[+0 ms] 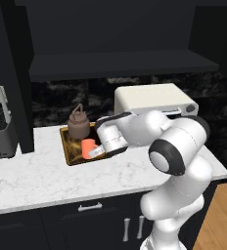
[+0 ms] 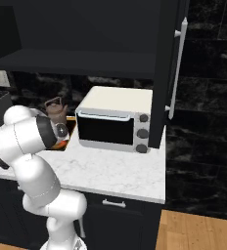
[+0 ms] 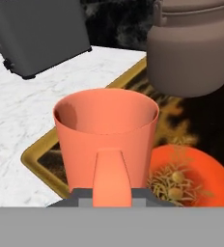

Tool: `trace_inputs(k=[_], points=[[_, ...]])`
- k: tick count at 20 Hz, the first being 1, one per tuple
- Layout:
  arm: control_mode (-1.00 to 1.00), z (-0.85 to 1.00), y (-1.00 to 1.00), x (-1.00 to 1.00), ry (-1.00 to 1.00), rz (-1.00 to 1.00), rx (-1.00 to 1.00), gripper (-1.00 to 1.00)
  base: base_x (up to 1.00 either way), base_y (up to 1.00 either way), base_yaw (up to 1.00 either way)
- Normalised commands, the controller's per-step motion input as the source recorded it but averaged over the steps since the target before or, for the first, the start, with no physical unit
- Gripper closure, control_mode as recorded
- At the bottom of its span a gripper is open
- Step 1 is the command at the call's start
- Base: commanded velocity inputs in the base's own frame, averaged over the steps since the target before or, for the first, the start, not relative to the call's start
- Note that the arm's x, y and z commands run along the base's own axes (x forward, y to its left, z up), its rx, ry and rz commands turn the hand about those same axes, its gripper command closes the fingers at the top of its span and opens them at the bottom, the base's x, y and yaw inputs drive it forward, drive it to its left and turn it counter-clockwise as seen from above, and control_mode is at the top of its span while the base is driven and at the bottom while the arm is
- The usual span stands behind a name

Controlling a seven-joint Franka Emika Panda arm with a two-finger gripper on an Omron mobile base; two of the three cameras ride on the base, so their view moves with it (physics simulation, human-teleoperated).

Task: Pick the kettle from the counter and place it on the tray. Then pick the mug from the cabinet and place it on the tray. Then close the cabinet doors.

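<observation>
My gripper [image 1: 99, 150] is shut on the orange-red mug [image 1: 88, 146], its dark fingertips [image 3: 80, 196] on either side of the mug's handle. The mug [image 3: 106, 130] stands upright over the front part of the golden-rimmed tray [image 3: 40, 161]. Whether its base touches the tray I cannot tell. The brown kettle [image 1: 78, 124] sits at the tray's [image 1: 65, 145] back, just beyond the mug, and rises large behind it as the kettle [image 3: 191, 53] in the hand view. Above, the black cabinet [image 1: 120, 63] stands open, its doors [image 2: 164, 73] swung out.
A white toaster oven [image 1: 154, 100] stands on the marble counter [image 1: 42, 178] right of the tray. A dark toaster [image 1: 0, 132] sits at the left. The open left cabinet door [image 1: 12, 73] hangs over the counter; the right door's silver handle [image 2: 176, 73] sticks out past the oven.
</observation>
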Motion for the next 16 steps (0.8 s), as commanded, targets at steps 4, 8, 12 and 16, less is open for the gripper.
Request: trace_inputs(k=[4,8,12,16], points=[[-1.0,-0.12,0.03,0.26,0.0,0.0,0.0,1.0,0.0,0.0,0.0],[-1.0,-0.15,0.06,0.3,0.0,0.0,0.0,1.0,0.0,0.0,0.0],[-1.0,-0.2,0.06,0.26,-0.01,0.0,0.0,1.0,0.0,0.0,0.0],[-1.0,-0.08,0.14,0.06,0.0,0.0,0.0,-1.0,0.0,0.0,0.0]])
